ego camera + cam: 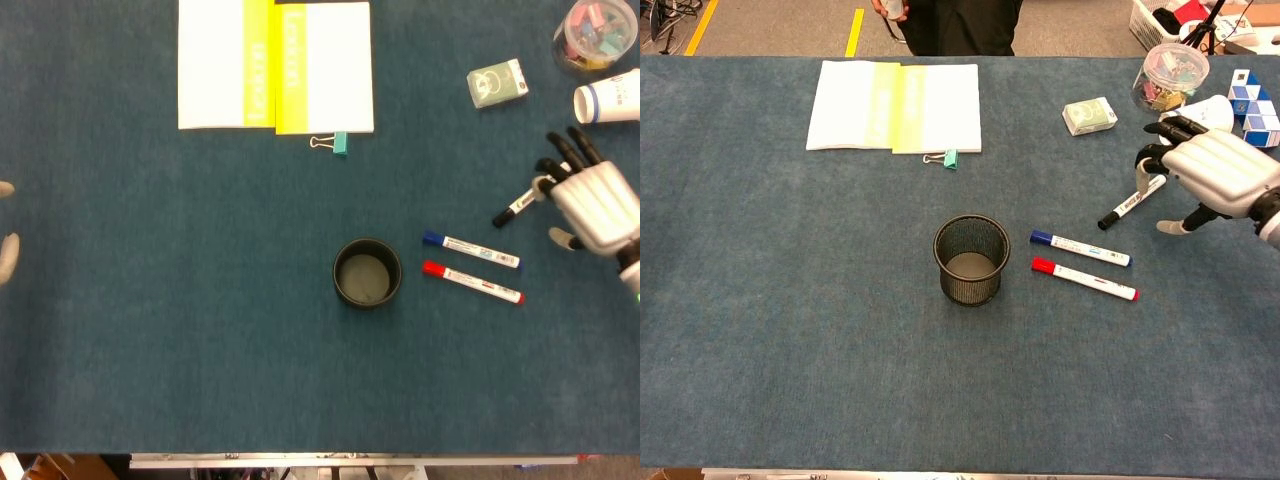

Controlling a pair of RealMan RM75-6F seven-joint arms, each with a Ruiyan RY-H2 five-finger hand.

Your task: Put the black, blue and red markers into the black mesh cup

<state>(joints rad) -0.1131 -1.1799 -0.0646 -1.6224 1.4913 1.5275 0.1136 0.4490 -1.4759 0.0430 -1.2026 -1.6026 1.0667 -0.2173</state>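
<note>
So the round black wire-mesh cup [971,259] sits upright about mid-worktop on the blue felt-covered worktop [790,330], nothing in it as far as the head view shows. Just right of it lie two white-barrelled markers side by side, close but not touching each other: the blue-capped marker [1080,248] further back, and the red-capped marker [1084,280] nearer the front edge, both with caps pointing toward the cup.

The black-capped marker with a white barrel [1127,206] lies at a slant further right and back, cap end toward the front. The robot's right hand [1217,172], silver with black fingers [562,151], is over the far end of that marker, covering part of the barrel but not its tip. The fingers are spread apart and holding nothing; I can't tell if they actually touch the marker. The thumb sticks out toward the front.

The left hand [7,248] is barely in frame at the left edge of the head view, just a couple of pale fingertips, so I can't tell how it's set.

At the back: an open white and yellow booklet [894,106] with a teal binder clip [949,158] just in front of it, a small pale green box [1088,116], and a clear tub of clips [1168,76] in the far right corner.
</note>
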